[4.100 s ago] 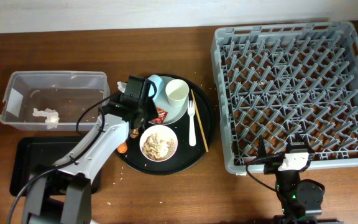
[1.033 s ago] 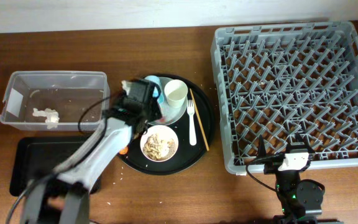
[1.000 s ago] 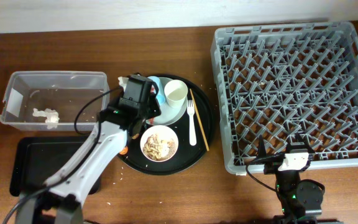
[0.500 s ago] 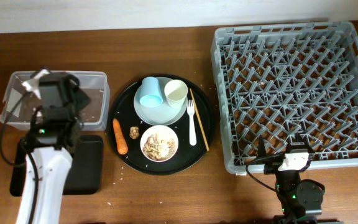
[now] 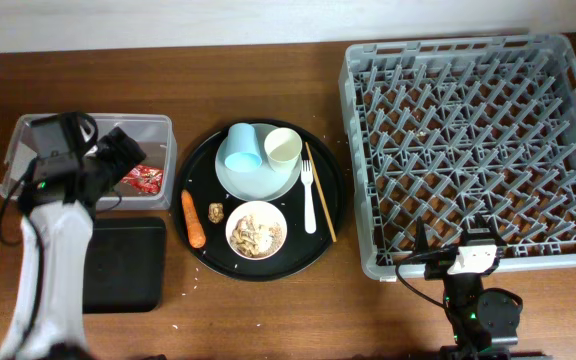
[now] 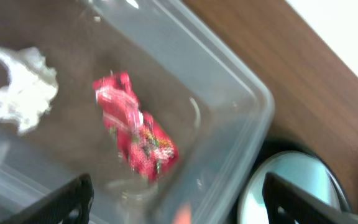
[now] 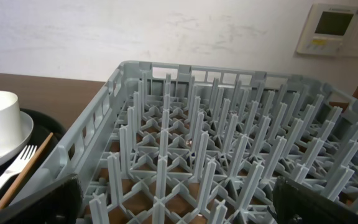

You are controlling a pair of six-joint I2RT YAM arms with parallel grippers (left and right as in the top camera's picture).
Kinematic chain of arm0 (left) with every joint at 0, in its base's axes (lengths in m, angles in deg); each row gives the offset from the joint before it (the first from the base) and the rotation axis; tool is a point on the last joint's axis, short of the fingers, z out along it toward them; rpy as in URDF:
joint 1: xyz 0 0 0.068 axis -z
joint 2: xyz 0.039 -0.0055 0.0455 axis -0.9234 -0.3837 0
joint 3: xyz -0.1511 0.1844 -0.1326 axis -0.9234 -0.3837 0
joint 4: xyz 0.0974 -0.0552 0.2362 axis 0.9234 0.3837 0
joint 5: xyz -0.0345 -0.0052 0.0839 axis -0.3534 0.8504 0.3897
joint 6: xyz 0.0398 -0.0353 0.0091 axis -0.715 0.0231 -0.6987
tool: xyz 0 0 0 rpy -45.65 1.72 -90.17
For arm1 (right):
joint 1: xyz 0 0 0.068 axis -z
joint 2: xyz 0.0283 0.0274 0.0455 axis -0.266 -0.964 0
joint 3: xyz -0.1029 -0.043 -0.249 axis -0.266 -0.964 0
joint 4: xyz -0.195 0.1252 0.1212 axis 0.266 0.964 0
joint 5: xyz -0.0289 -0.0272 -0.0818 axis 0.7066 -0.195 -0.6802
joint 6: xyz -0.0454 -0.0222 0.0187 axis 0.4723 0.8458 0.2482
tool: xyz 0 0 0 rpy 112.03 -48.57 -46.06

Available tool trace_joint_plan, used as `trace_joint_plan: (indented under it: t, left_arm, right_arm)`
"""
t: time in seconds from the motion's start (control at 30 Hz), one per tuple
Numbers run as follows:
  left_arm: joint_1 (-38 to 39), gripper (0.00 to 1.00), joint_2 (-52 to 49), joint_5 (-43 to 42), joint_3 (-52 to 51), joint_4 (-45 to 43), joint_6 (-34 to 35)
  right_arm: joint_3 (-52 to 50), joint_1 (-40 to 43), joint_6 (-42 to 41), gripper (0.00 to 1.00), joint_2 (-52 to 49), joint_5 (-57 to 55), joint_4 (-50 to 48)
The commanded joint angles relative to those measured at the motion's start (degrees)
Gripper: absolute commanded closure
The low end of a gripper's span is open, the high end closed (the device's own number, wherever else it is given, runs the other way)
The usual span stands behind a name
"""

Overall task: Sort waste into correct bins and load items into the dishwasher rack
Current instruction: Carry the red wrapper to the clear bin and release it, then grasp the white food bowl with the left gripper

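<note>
**A:** Which step are we at?

**B:** Waste sorting, I'd judge. The red crinkled wrapper (image 6: 135, 134) lies inside the clear rectangular plastic tub (image 5: 168, 125) by the left edge of the surface, near the crumpled white tissue (image 6: 20, 93). Nothing stands yet in the large grey pegged dishwasher rack (image 5: 468, 150) at the right edge.

**A:** And the left claw?

**B:** The left claw (image 6: 176, 202) hangs over the tub. Its fingers (image 6: 73, 199) are spread wide, pinching nothing and touching nothing that I can see.

**A:** What comes next?

**B:** Probably the orange carrot (image 5: 193, 218). It lies on the left side of the large round black tray (image 5: 268, 272) mid-surface, with the small brown lump (image 5: 215, 212) just beside it. The arm would have to swing towards the middle and come down with the fingers either side of the carrot's narrow width. Then it picks a bin, perhaps the shallow black rectangular tray (image 5: 123, 265) near the front-left corner.

**A:** The right claw?

**B:** The right claw (image 7: 179, 205) sits at the rack's front edge, also spread wide and holding nothing.
</note>
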Motion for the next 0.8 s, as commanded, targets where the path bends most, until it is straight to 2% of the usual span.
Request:
trace_joint_plan:
  t: [0.0,0.1,0.13,0.2,0.33,0.37,0.43,0.5,0.53,0.6,0.7,0.77]
  left_arm:
    - [4.35,0.14,11.69,-2.25,2.40,11.06,-4.02]
    - [15.80,0.17,13.79,-2.01,2.38,22.03,-5.51]
    - [19.89,0.23,13.62,-1.92,2.38,24.13,-6.14]
    - [29.90,0.36,13.29,-1.33,2.38,25.44,-5.95]
    - [45.24,0.41,9.90,6.99,2.38,22.99,0.63]
    - [49.07,0.28,7.87,7.02,2.38,20.11,0.57]
    - [51.58,0.01,5.60,6.88,2.38,15.96,0.61]
    - [52.98,0.01,4.63,6.80,2.38,12.63,0.61]
    - [53.64,0.21,3.74,6.86,2.38,12.85,0.61]
    - [54.51,0.47,1.57,8.20,2.38,13.09,0.63]
    - [56.06,0.60,-7.08,12.28,2.38,13.09,1.70]
    - [56.06,0.61,-10.58,13.55,2.38,13.33,3.23]
  right_arm:
    - [-0.31,-0.17,-0.44,0.01,0.35,-0.50,0.26]
    - [-0.31,-0.17,-0.44,0.01,0.35,-0.50,0.26]
    - [-0.31,-0.17,-0.44,0.01,0.35,-0.50,0.26]
    - [-0.31,-0.17,-0.44,0.01,0.35,-0.50,0.26]
    - [-0.31,-0.17,-0.44,0.01,0.35,-0.50,0.26]
    - [-0.31,-0.17,-0.44,0.01,0.35,-0.50,0.26]
    - [-0.31,-0.17,-0.44,0.01,0.35,-0.50,0.26]
    - [-0.31,-0.17,-0.44,0.01,0.35,-0.50,0.26]
    - [-0.31,-0.17,-0.44,0.01,0.35,-0.50,0.26]
    - [-0.31,-0.17,-0.44,0.01,0.35,-0.50,0.26]
    - [-0.31,-0.17,-0.44,0.01,0.35,-0.50,0.26]
    - [-0.31,-0.17,-0.44,0.01,0.35,-0.50,0.26]
